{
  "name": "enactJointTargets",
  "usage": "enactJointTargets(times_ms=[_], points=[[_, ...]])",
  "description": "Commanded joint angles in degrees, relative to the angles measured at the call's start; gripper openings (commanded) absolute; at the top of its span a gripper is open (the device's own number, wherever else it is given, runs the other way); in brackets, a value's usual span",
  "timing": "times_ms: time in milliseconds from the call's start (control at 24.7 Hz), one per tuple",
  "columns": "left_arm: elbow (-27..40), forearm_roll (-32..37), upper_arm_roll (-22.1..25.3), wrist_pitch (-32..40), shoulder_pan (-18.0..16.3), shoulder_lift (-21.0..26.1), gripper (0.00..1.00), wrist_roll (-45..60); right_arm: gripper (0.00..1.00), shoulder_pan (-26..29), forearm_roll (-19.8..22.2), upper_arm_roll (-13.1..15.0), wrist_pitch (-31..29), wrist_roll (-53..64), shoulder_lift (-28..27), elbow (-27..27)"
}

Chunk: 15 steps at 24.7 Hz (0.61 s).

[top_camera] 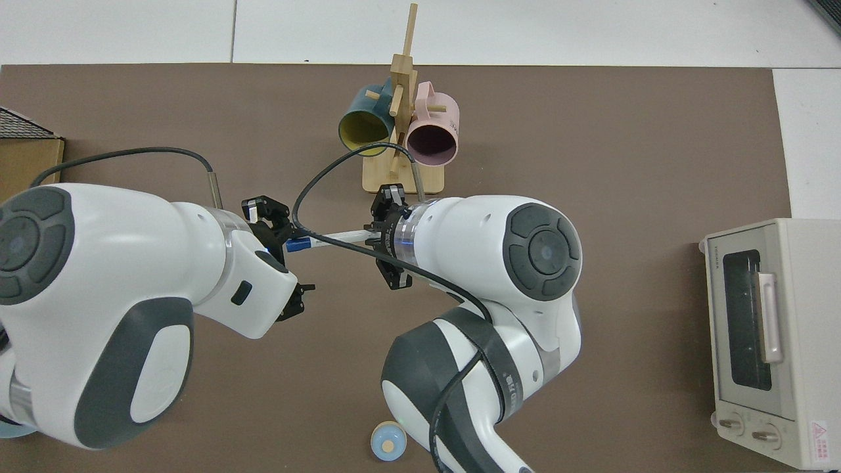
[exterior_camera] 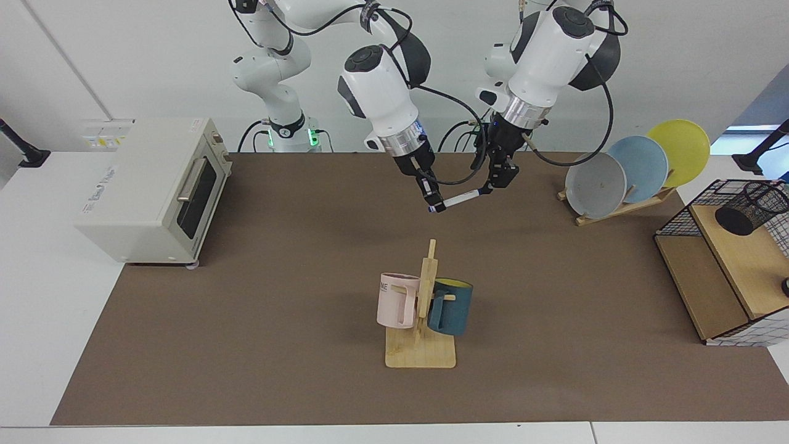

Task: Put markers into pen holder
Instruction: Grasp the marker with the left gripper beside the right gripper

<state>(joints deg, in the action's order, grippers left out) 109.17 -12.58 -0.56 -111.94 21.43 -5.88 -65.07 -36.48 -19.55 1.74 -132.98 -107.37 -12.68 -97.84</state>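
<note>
- Both arms meet above the far middle of the mat (exterior_camera: pixel 277 308), with the marker (exterior_camera: pixel 461 200) spanning the gap between the grippers in mid-air.
- Right gripper (exterior_camera: pixel 435 203) (arm from the facing view's left): fingers clamped on the marker's end away from the cap; seen at (top_camera: pixel 380 238) from above.
- Left gripper (exterior_camera: pixel 493 183): at the blue-capped end; from above the cap sits between its fingers (top_camera: pixel 271 211), but whether they press on it I cannot tell.
- Marker lies nearly level, slightly tilted, white barrel (top_camera: pixel 335 238) visible between the two grippers.
- Holder (exterior_camera: pixel 752 208): lying tilted on the wooden top of the wire rack (exterior_camera: pixel 727 290) at the mat's edge, well apart from the marker.
- Mug stand (exterior_camera: pixel 422 345) with pink and blue mugs sits mid-mat, below the grippers in the facing view.
- Toaster oven (exterior_camera: pixel 154 191) and plate rack (exterior_camera: pixel 622 206) flank the scene.
</note>
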Motion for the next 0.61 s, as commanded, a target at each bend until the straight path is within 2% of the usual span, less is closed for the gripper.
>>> enactJointTargets(times_ms=[0, 40, 162, 283, 324, 566], points=[[1.8, 1.7, -0.8, -1.1, 0.7, -1.0, 0.57, 1.3, 0.0, 0.6, 1.0, 0.6, 2.5, -0.6, 1.8, 0.5], [1.8, 1.7, -0.8, -1.2, 0.7, -0.9, 0.52, 1.3, 0.0, 1.1, 1.1, 0.6, 3.2, -0.6, 2.2, 0.5], [1.9, 1.7, -0.8, -1.3, 0.7, -0.8, 0.25, 1.4, 0.0, 1.8, 1.1, 0.5, 3.8, -0.4, 2.8, 0.5], [1.9, 1.7, -0.8, -1.5, 0.7, -0.3, 0.1, 1.4, 0.0, 1.8, 1.1, 0.5, 3.9, -0.4, 2.9, 0.4], [1.9, 1.7, -0.8, -1.5, 0.7, 0.0, 0.0, 1.4, 0.0, 1.8, 1.1, 0.5, 3.9, -0.4, 2.9, 0.4], [1.8, 1.6, -0.8, -1.4, 0.6, 0.0, 0.0, 1.4, 0.0, 1.8, 1.0, 0.5, 3.8, -0.4, 2.9, 0.4]])
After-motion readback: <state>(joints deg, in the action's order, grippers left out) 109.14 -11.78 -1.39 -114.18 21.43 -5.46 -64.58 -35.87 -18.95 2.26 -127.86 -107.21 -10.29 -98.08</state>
